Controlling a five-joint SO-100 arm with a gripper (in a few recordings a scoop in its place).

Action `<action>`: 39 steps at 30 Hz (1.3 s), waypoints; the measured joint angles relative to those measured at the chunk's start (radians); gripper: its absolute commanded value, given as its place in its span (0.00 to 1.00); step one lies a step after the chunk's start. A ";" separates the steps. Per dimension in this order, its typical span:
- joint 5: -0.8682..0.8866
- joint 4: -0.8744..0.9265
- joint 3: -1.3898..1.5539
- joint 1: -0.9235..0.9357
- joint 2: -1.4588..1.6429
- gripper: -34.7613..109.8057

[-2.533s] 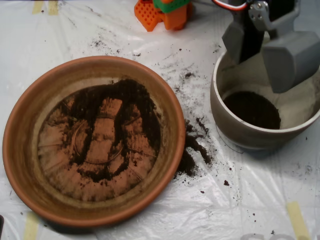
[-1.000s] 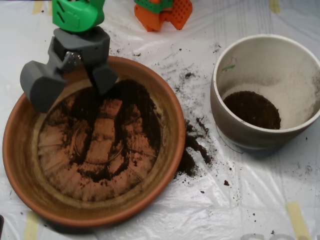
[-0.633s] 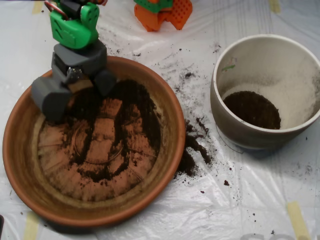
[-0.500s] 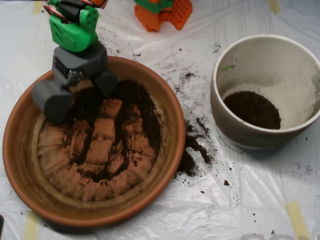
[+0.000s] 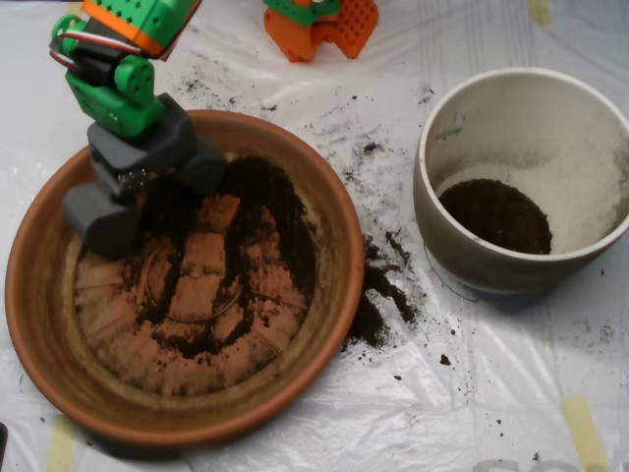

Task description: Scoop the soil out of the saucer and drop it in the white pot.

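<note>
Scoop [image 5: 152, 192] partly hides soil [image 5: 260, 221], seemingly touching it.

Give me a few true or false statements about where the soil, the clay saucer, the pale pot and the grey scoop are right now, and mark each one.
1. The grey clamshell scoop sits over the upper left part of the large round terracotta saucer. True.
2. The round off-white ceramic pot holds no soil. False: a dark patch of soil lies at its bottom.
3. Loose dark soil has spilled on the white plastic sheet between saucer and pot. True: a clump lies just outside the saucer's right rim.
4. The saucer's base is fully buried in soil. False: the dark crumbly soil forms streaks, with ridged orange base showing between.
5. The pot stands inside the saucer. False: it stands apart, to the right.
</note>
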 measured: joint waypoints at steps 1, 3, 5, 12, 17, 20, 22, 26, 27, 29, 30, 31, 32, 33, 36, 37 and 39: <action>-0.002 -0.020 0.015 -0.003 0.015 0.33; -0.006 -0.032 0.034 -0.014 0.048 0.32; -0.009 -0.043 0.066 -0.031 0.080 0.32; 0.002 -0.052 0.163 -0.087 0.150 0.24; -0.011 -0.038 0.183 -0.133 0.152 0.24; -0.005 -0.034 0.198 -0.156 0.170 0.24; 0.002 -0.017 0.199 -0.175 0.183 0.24; 0.023 0.077 0.144 -0.235 0.186 0.24; 0.032 0.101 0.115 -0.250 0.186 0.24; 0.051 0.156 0.049 -0.281 0.186 0.24; 0.060 0.179 0.008 -0.296 0.184 0.24; 0.069 0.198 -0.032 -0.310 0.184 0.24; 0.078 0.221 -0.075 -0.322 0.184 0.24; 0.083 0.247 -0.114 -0.334 0.176 0.24; 0.086 0.298 -0.198 -0.371 0.172 0.24; 0.080 0.307 -0.216 -0.385 0.172 0.24; 0.067 0.313 -0.241 -0.408 0.173 0.24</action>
